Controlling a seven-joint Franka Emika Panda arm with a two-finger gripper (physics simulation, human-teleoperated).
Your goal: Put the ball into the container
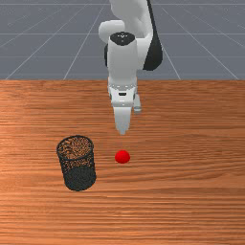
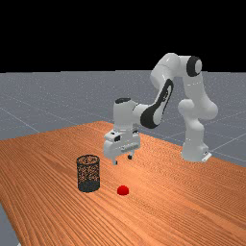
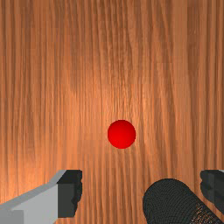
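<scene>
So, the red ball (image 1: 122, 157) is found out on the wooden table (image 1: 191, 201), outside the container (image 1: 79, 179), with a bit of bare wood left between the two. The container is a dark wire-mesh one, stood upright with its round mouth turned up, and in the front view it's seen off to the left of the ball. As for the gripper (image 2: 122, 159), it's held up above the table, pointed down, and set wide, with its two fingers (image 3: 70, 194) spread well apart. In the far view it's seen higher than the container's rim, and the ball is seen lower down, resting on the wood. From the wrist view, the ball is spotted out ahead of the gap between the fingers, untouched by either one. Part of the container is caught lower down in that gap, closer to one finger than to the other.
</scene>
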